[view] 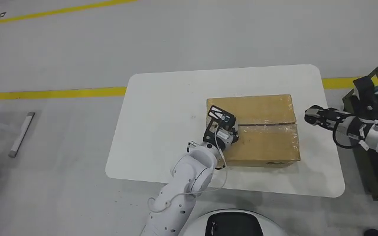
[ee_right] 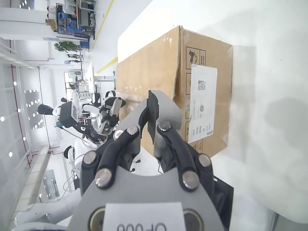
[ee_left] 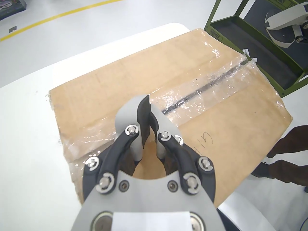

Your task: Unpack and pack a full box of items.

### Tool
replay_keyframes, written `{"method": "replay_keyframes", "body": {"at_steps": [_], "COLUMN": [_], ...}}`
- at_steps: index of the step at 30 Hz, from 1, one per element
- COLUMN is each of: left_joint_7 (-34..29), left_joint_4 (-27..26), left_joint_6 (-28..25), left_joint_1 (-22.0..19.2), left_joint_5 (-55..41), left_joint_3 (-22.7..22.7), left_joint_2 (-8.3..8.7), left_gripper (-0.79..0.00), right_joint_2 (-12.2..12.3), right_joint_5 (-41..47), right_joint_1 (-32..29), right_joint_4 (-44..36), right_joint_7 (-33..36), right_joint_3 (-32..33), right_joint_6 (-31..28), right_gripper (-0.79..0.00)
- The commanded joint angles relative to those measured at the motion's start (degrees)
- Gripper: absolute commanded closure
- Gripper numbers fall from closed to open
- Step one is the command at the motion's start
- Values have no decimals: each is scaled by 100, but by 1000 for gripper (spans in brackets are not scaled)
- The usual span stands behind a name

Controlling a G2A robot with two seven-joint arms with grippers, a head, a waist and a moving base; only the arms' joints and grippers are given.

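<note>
Left tool (ee_left: 147, 106), right tool (ee_right: 154, 102): pinched together, empty. Box (view: 260, 127) tape-sealed (contents hidden).

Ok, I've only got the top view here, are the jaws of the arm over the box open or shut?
Observer: Shut. The left gripper has its jaws pressed together, holding nothing, over the taped seam of the box.
Operator: Is that tape off?
Observer: No, clear tape covers the seam, crinkled. Whether it's cut, I cannot tell.
Operator: And the box end by the other arm?
Observer: A white label is stuck on that end, in front of the right gripper.
</note>
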Motion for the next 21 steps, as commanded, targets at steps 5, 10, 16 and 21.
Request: {"method": "replay_keyframes", "body": {"at_steps": [5,10,16,21], "left_joint_7": [50,91,172,187], "left_joint_4": [102,162,31,-311], "left_joint_6": [-52,-58,13,96], "left_joint_1": [-91,-140,-195,-90], "left_joint_5": [-30,-45,-48,-72], "left_joint_3": [131,202,189,-70], "left_joint_2": [-32,-54,-72,-38], "left_gripper": [0,0,-302,-785], "right_joint_2": [-10,-34,-84,-152], "right_joint_5": [220,357,577,551], "right_joint_1": [-186,-388,-586,-718], "right_joint_4": [-62,-150,-279,-489], "right_joint_7": [-328,-723,-1300,-2135], "right_joint_3": [182,282,332,251], "right_joint_6": [-28,-193,-518,-1201], "right_gripper": [0,0,0,0]}}
